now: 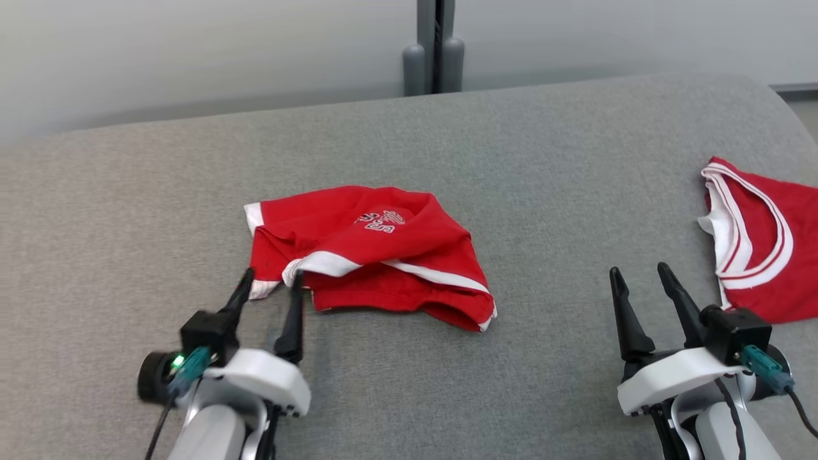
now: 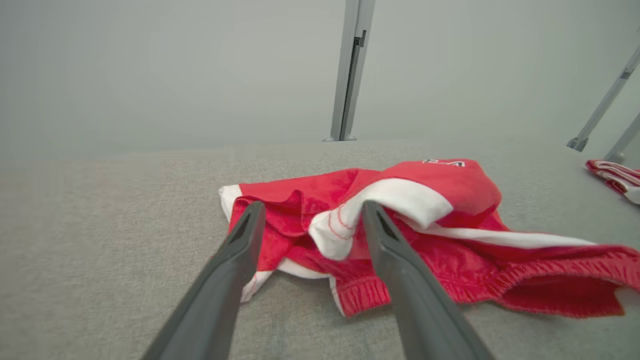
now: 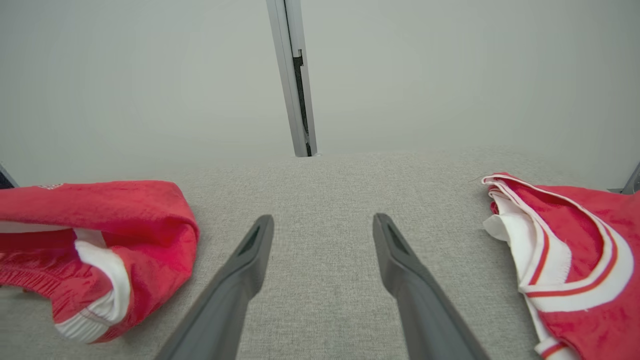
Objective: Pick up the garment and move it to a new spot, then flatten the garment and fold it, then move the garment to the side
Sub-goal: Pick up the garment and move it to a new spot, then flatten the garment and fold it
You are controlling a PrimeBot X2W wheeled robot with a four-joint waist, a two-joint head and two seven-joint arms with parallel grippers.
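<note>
Red garment [image 1: 377, 255] crumpled on grey desk [image 1: 511, 160] — both end effectors spread, holding nothing.
Tips of left end effector [image 1: 271, 276] at the garment's near corner; right end effector [image 1: 639, 269] above bare desk.

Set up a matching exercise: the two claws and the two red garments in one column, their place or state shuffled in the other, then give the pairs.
1 left claw
2 right claw
3 red shorts
4 red-and-white top

A at the far right of the grey surface
B crumpled mid-surface
C open, tips astride a white hem
D open over bare fabric

Pairs: 1-C, 2-D, 3-B, 4-A
</note>
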